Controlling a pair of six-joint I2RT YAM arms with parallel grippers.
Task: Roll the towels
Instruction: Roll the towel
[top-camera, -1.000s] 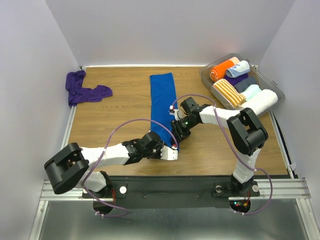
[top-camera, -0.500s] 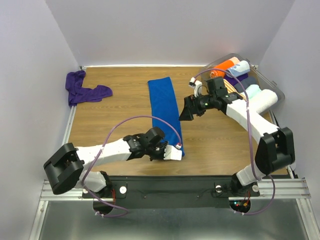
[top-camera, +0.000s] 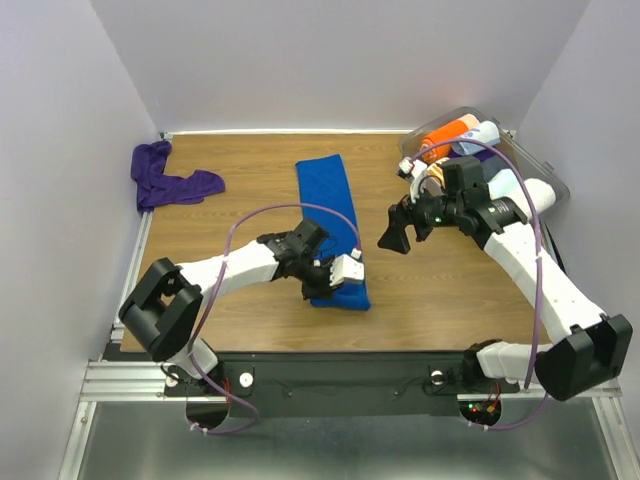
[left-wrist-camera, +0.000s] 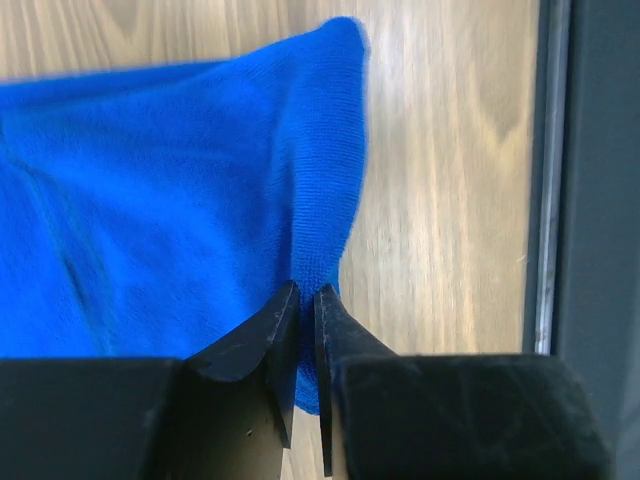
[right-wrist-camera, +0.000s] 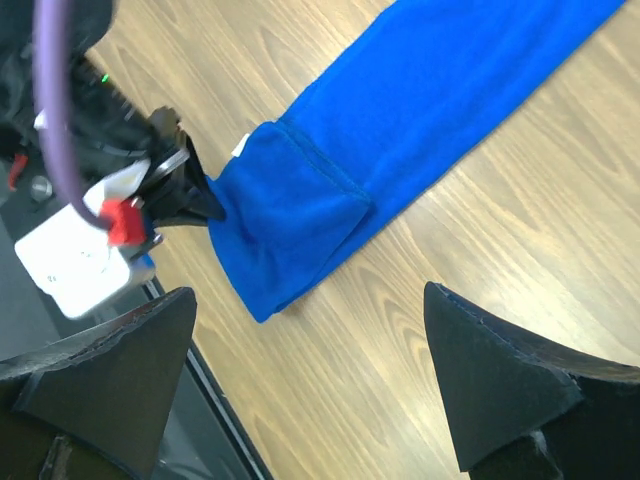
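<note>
The royal blue towel (top-camera: 325, 200) lies as a long strip down the middle of the table, its near end (right-wrist-camera: 290, 210) folded over on itself. My left gripper (left-wrist-camera: 305, 292) is shut on the edge of that folded end, with blue cloth pinched between the fingers. My right gripper (top-camera: 395, 235) hangs open above bare wood to the right of the strip and holds nothing. In the right wrist view its fingers (right-wrist-camera: 120, 370) stand far apart. The dark purple towel (top-camera: 165, 180) lies crumpled in the far left corner, away from both grippers.
A clear bin (top-camera: 535, 160) at the far right holds rolled towels, among them an orange roll (top-camera: 445, 135); my right arm crosses over it. White walls close in the table on three sides. A dark metal rail (top-camera: 350, 375) runs along the near edge.
My right gripper let go of the blue towel, opened wide and swung up to the right. My left gripper held the towel's near end roughly in place.
</note>
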